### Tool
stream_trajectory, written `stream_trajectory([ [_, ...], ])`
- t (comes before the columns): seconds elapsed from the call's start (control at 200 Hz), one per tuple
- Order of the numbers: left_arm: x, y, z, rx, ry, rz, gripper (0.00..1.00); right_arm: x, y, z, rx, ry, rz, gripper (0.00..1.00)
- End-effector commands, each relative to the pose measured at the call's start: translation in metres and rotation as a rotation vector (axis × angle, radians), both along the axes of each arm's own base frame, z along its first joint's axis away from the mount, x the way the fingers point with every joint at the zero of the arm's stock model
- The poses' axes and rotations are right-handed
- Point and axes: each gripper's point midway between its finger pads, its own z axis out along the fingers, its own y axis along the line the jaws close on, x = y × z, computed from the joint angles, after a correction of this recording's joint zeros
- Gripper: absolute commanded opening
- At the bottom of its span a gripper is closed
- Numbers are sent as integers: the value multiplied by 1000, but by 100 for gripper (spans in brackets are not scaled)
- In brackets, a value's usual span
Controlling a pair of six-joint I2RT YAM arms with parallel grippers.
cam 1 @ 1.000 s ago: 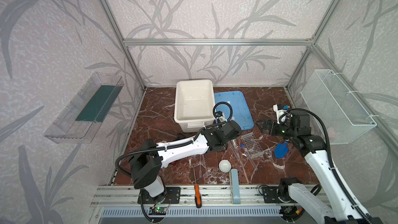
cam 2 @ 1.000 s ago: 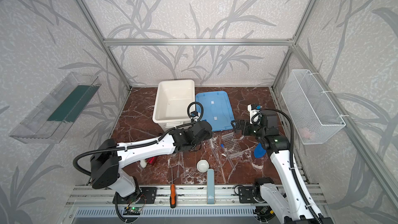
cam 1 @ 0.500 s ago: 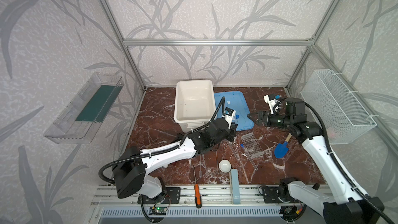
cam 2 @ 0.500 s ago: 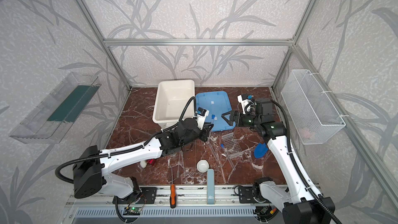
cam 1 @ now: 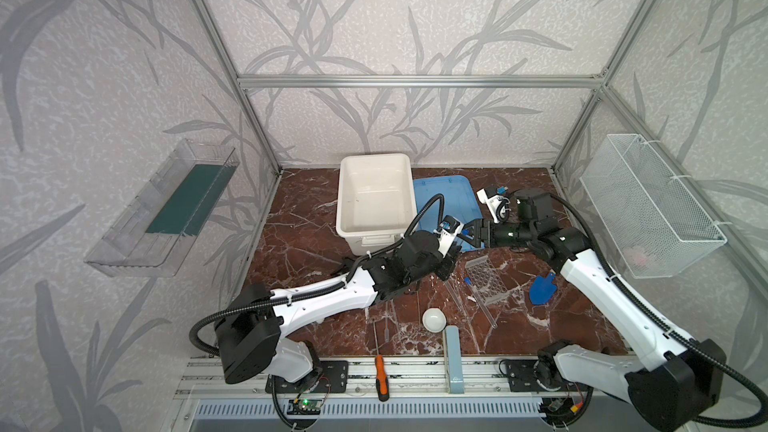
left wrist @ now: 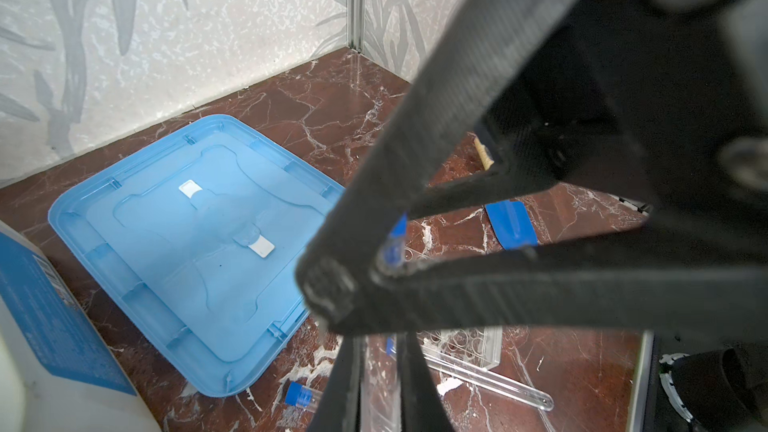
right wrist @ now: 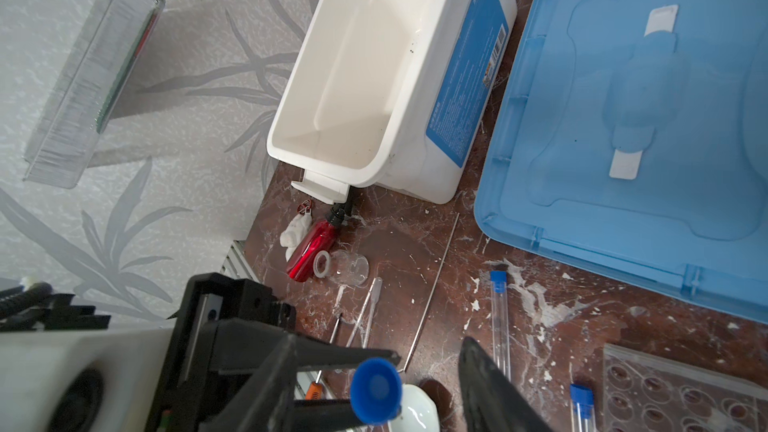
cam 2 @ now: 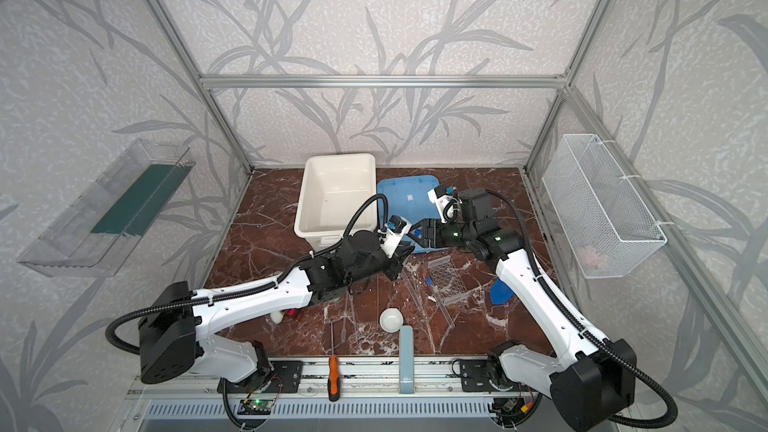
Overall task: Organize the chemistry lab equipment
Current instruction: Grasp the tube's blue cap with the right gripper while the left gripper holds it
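Nearest lie one white round dish (cam 1: 434, 320) and what look like two thin droppers (right wrist: 365, 313), with one glass jar (right wrist: 345, 270) just beside a red bottle (right wrist: 309, 251). Behind them, two blue-capped tubes (right wrist: 498, 313) lie flat by the single holed rack (cam 1: 488, 280). Farther back, near the one blue lid (cam 1: 440, 193), the left gripper (left wrist: 380, 347) pinches the third tube (right wrist: 376, 384) off the table, and the right gripper (cam 1: 467, 236) has its jaws spread about the cap.

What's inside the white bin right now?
Nothing shows inside the white bin but its bare floor and a few dark specks. The inner face of its near wall is hidden in both top views.
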Motion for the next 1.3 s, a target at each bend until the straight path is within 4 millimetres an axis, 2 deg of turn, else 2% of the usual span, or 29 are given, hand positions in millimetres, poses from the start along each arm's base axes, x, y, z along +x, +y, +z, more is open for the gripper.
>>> stream_trajectory([
  [0.0, -2, -2, 11, -19, -37, -18, 6, 5, 6, 6, 26, -19, -9, 48],
  [0.09, -2, -2, 11, -18, -33, -14, 6, 4, 8, 2, 25, 2, -3, 39],
  [0.245, 1, 0, 11, -4, -41, 4, 6, -2, 7, -6, 9, 22, -2, 37],
  [0.54, 2, -4, 11, -8, -41, 11, 6, -6, 6, -10, 15, 31, -7, 16],
  [0.73, 2, -8, 8, -6, -34, 5, 7, -7, 3, -12, 10, 34, -17, 11],
  [0.75, 2, -7, 9, -7, -35, 8, 10, -7, 3, -12, 10, 32, -19, 11],
  [0.79, 2, -8, 8, -10, -33, 1, 28, -7, 3, -11, 11, 28, -22, 11],
  [0.84, -1, -10, 9, -24, -29, -9, 60, -6, 1, -10, 4, 16, -28, 10],
  [0.885, -1, -10, 13, -51, -22, -7, 94, -5, -1, -10, -13, -1, -36, 10],
  [0.895, -2, -10, 15, -60, -20, -5, 98, -4, -1, -10, -16, -2, -38, 11],
  [1.039, -5, -9, 40, -203, 65, 31, 99, 3, -26, -10, -162, -110, -113, 11],
  [1.144, -2, -3, 58, -369, 198, 126, 99, 9, -48, -8, -269, -215, -188, 11],
  [1.229, 3, 3, 55, -477, 332, 225, 99, 15, -69, -11, -352, -294, -267, 11],
  [1.299, 3, 4, 48, -495, 405, 272, 99, 19, -82, -14, -412, -342, -318, 11],
])
